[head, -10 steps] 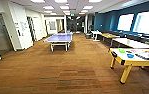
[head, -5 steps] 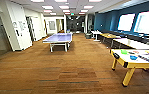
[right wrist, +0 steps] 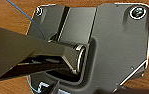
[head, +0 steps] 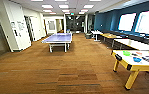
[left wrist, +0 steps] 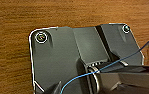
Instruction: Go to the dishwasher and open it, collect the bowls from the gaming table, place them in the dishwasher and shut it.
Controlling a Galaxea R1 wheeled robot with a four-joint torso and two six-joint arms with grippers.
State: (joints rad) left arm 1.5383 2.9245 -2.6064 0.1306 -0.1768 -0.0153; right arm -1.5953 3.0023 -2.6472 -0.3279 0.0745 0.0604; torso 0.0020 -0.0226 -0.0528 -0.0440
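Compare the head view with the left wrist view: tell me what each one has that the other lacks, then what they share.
Head view: a long room with the yellow gaming table at the right, a lime green bowl and a blue bowl on its white top, a blue ping-pong table farther back, and a dark blue wall with windows.
Left wrist view: the robot's dark plate, seen from close above, with a thin blue cable across it.
Shared: the brown wood-toned floor.
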